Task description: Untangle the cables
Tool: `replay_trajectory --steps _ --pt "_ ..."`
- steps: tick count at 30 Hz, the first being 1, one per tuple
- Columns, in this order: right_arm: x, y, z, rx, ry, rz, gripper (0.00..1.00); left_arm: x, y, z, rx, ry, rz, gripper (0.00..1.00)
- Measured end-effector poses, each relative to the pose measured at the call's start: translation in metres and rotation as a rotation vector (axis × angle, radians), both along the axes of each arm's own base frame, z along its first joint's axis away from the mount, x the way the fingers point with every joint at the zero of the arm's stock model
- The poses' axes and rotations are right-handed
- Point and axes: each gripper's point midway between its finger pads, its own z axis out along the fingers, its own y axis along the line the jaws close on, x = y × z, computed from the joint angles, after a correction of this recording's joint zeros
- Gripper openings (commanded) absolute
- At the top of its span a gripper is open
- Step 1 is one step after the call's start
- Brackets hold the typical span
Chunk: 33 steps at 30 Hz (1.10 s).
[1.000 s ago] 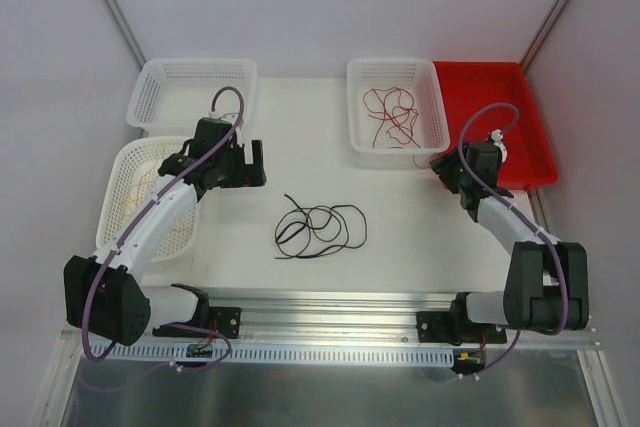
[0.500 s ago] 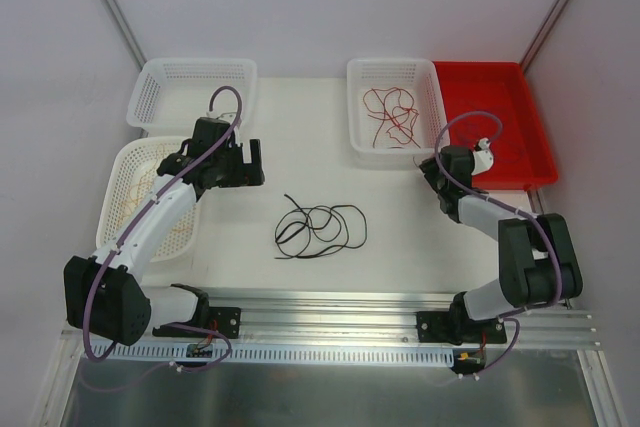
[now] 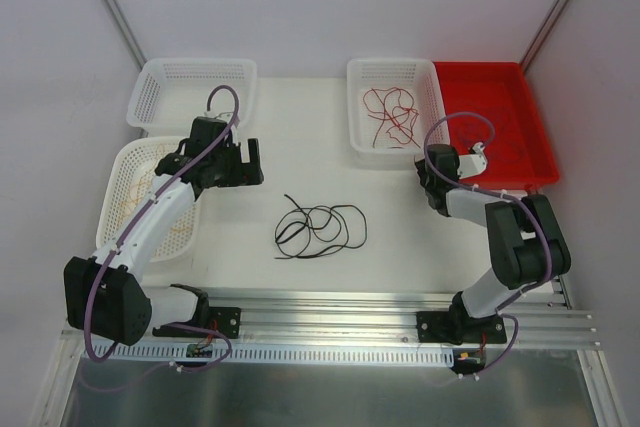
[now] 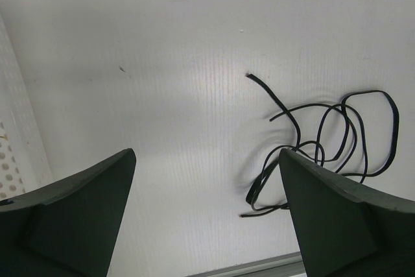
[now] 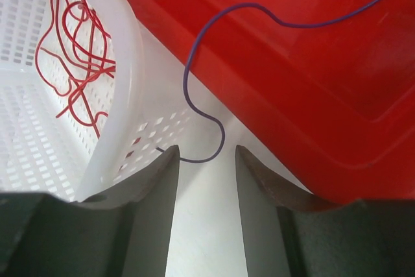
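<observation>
Black cable [image 3: 320, 230] lies coiled mid-table, apart from the rest. L gripper [image 4: 206, 154] hovers beside it, jaws wide apart, empty. R gripper [image 5: 204, 152], jaws partly apart and clamping nothing, sits betw. white basket [image 5: 126, 63] w/ red cable [image 5: 78, 63] and red bin [image 5: 324, 95]; purple cable [image 5: 185, 76] trails from bin to its tips.

- Red tray [image 5: 337, 76], upper right: glossy, smooth plastic, catching reflections;
- White basket [image 5: 126, 76], left side: perforated plastic with a slight sheen;
- Table [image 4: 162, 95]: white, matt, finely ribbed;
- Black cable [image 4: 323, 143], right side: thin smooth sheath, faint shine;
- Rail [image 3: 330, 309], bottom: brushed bare metal, dull gleam.
</observation>
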Motion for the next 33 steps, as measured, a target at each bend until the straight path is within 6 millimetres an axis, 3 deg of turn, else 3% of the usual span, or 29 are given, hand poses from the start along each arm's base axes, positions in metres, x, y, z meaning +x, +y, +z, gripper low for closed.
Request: replay_trajectory --steps 11,15,25,29,33 --pt "0.015 0.006 -0.008 0.026 -0.021 -0.079 0.38 0.0 0.0 0.001 -0.012 0.001 -0.004 0.94" --pt "0.02 0.009 -0.012 0.034 -0.021 -0.092 0.33 0.0 -0.001 0.001 -0.013 0.001 -0.004 0.94" --pt "0.02 0.008 -0.015 0.041 -0.013 -0.123 0.03 -0.001 -0.002 0.001 -0.027 0.005 -0.009 0.94" --pt "0.014 0.008 -0.018 0.034 0.015 -0.128 0.01 -0.001 -0.002 0.001 -0.029 0.006 -0.012 0.94" --pt "0.008 0.014 -0.01 0.044 0.017 -0.119 0.01 -0.001 -0.002 0.001 -0.029 0.006 -0.012 0.93"
